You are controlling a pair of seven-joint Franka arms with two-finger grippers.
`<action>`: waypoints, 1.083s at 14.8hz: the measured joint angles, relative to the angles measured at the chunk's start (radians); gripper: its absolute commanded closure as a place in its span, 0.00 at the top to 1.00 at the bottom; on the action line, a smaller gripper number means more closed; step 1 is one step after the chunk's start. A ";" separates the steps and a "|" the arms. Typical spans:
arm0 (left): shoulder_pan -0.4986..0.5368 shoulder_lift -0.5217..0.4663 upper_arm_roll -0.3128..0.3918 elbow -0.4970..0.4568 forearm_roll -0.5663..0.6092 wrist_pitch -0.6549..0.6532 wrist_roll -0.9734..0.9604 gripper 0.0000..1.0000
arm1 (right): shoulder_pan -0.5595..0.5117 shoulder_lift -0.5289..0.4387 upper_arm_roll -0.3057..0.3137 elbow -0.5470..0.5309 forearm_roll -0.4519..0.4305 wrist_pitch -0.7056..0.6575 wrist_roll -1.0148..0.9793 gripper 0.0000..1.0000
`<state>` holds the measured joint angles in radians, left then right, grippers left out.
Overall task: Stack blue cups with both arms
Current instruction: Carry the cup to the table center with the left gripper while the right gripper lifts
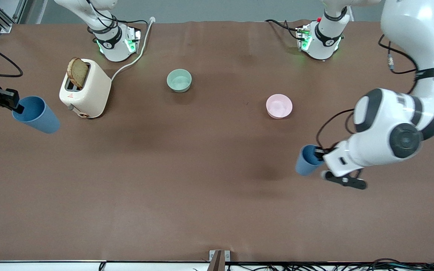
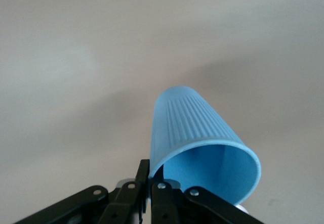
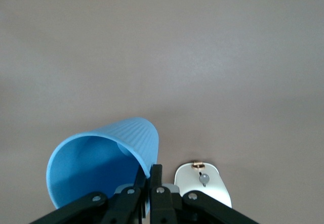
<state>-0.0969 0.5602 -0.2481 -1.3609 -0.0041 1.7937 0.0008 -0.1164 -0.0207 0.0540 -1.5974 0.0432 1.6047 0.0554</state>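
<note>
Brown counter [image 1: 187, 195] is mostly bare. Left tool [image 1: 319, 151] pinches one cup [image 1: 306, 160] by its rim at lower right; right tool [image 1: 16, 108] pinches another cup [image 1: 36, 114] at upper left, both lifted for stacking.

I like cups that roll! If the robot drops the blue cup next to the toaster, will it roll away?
Probably in a curve: that blue cup, pinched at its rim by the right gripper, is round and tapered. It looks like thin ribbed plastic, so likely light, and it might bounce.

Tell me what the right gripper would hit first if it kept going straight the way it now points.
Probably the table. The right gripper, shut on the rim of a blue cup, points toward the table, and the toaster lies off to the side. Height is unclear, so I can't tell whether it is high enough to clear the toaster.
</note>
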 measured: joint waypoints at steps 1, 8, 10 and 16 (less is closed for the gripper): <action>-0.035 0.034 -0.011 0.024 0.000 0.006 -0.013 0.00 | 0.001 0.001 0.000 0.016 0.000 -0.029 0.000 0.00; -0.337 0.164 -0.012 0.077 0.000 0.088 -0.158 0.00 | 0.003 0.018 0.000 0.054 -0.008 -0.098 0.000 0.01; -0.391 0.173 -0.010 0.077 0.000 0.146 -0.159 0.00 | 0.003 0.020 0.000 0.056 -0.010 -0.100 0.000 0.02; -0.449 0.249 -0.009 0.078 0.001 0.307 -0.147 0.02 | 0.003 0.022 -0.003 0.058 -0.012 -0.100 0.000 0.02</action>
<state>-0.5458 0.8095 -0.2567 -1.2834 -0.0035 2.1006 -0.1460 -0.1136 0.0015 0.0509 -1.5397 0.0317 1.5047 0.0549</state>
